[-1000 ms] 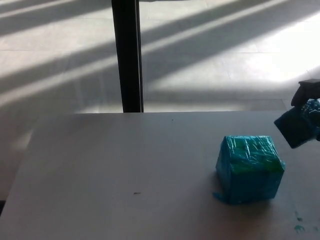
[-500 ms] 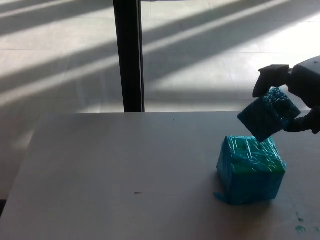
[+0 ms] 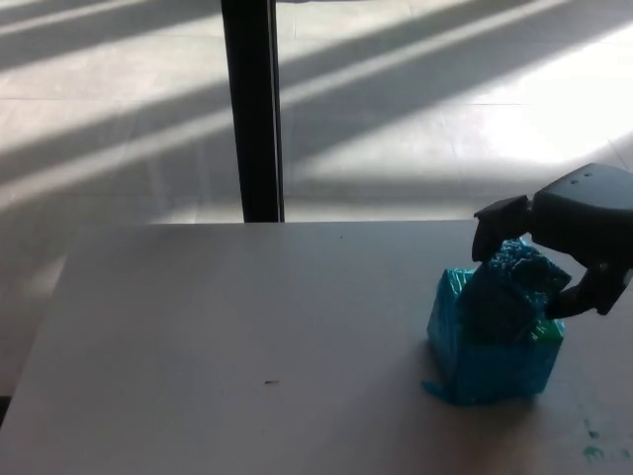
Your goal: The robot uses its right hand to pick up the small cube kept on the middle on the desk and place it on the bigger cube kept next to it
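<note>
The pale counter (image 3: pixel 247 336) is mostly bare near the camera, with a tiny dark speck (image 3: pixel 270 382) left of centre and a few small teal smudges (image 3: pixel 590 451) at the near right corner. Nothing lies between these and the cubes. On the right half sits the big cube (image 3: pixel 490 361), wrapped in shiny teal film, resting flat with one face turned almost squarely towards the camera. On its top face is the small cube (image 3: pixel 506 287), darker teal and tilted, one corner raised toward the far right rather than lying square; it has no clear long axis. The right robot hand (image 3: pixel 554 242) reaches in from the right edge and is clamped around the small cube, one black finger (image 3: pixel 495 226) hooked over its far left side and another (image 3: pixel 579 295) pressing its right side. Beyond the counter's far edge stands a dark upright post (image 3: pixel 251 109), and behind it a tiled floor (image 3: pixel 415 89) crossed by slanting bands of sunlight.
</note>
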